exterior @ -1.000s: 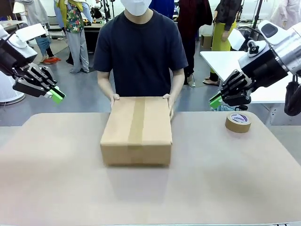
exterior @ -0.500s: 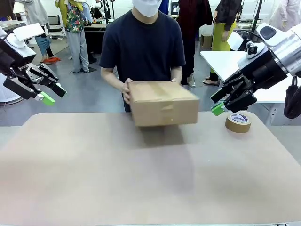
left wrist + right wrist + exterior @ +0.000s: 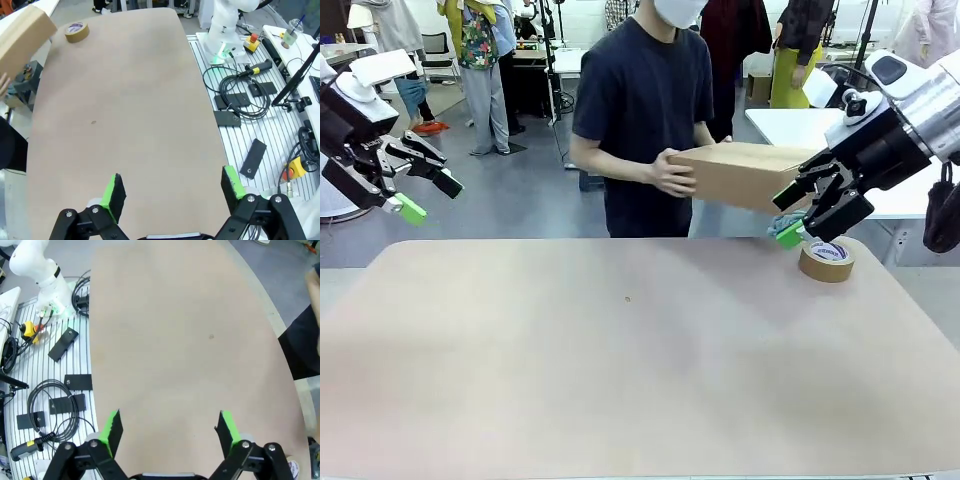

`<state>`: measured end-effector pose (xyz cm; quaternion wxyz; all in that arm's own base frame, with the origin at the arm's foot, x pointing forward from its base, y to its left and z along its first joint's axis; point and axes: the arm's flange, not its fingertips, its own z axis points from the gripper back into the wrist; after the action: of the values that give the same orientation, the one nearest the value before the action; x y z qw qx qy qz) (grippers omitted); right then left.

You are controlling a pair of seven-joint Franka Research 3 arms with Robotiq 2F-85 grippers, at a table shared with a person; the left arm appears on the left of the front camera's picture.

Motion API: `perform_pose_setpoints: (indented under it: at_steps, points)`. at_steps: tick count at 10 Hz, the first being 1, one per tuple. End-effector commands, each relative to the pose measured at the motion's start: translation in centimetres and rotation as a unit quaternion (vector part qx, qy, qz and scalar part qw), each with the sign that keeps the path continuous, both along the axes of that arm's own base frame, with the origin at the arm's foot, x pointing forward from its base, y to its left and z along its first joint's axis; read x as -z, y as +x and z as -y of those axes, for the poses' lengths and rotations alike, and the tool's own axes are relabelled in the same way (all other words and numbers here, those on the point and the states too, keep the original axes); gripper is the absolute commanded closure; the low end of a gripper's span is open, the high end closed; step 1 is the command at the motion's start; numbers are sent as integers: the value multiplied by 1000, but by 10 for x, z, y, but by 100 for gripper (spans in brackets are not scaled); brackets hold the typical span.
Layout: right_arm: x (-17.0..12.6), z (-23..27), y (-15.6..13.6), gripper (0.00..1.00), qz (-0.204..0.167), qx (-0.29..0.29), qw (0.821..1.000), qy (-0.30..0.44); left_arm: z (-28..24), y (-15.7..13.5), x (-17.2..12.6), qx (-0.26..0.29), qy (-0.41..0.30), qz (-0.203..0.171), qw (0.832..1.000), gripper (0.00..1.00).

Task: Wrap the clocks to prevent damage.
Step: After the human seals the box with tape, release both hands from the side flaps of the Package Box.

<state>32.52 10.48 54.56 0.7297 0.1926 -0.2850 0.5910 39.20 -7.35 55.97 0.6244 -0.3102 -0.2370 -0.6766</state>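
Clocks: can't spot them; judging by the task they are likely inside the closed cardboard carton, upper middle-right of the front frame, held off the counter by the person's hands and swung toward the right side. Carton corner also at upper left of the left wrist frame.

Left gripper hovers at the left edge of the front frame, above the counter's far-left corner, jaws spread wide, nothing between the green pads. Right gripper hangs at right, just in front of the carton's near end in the picture and above the brown tape roll; jaws apart, empty. Contact with carton: cannot tell. Right wrist frame looks down on bare counter between its pads.

Handling, judged: carton is stiff board, flat faces, too wide for one set of jaws; better supported from both ends or under the bottom. Contents probably fragile, moderate weight, may shift inside, so keep level, no squeezing. Tape roll sits at the counter's right far edge, well apart from the left gripper.
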Motion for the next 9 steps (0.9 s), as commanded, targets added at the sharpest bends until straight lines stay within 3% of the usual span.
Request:
perform_pose_setpoints:
  at_steps: [1,4,5,7,9]
  points:
    - [-1,0,0,0,0,0,1000,10,0,0,0,0,0,-1,1000,0]
    - [-1,1,0,0,0,0,1000,2,0,0,0,0,0,0,1000,0]
    - [-8,16,8,0,6,-11,990,140,-14,6,-4,1,-164,-29,986,0]
    - [-3,48,15,0,-4,-1,971,240,-33,7,7,-12,-241,-37,970,0]
    - [10,60,20,0,-14,9,964,264,-38,10,18,-11,-257,-44,965,0]
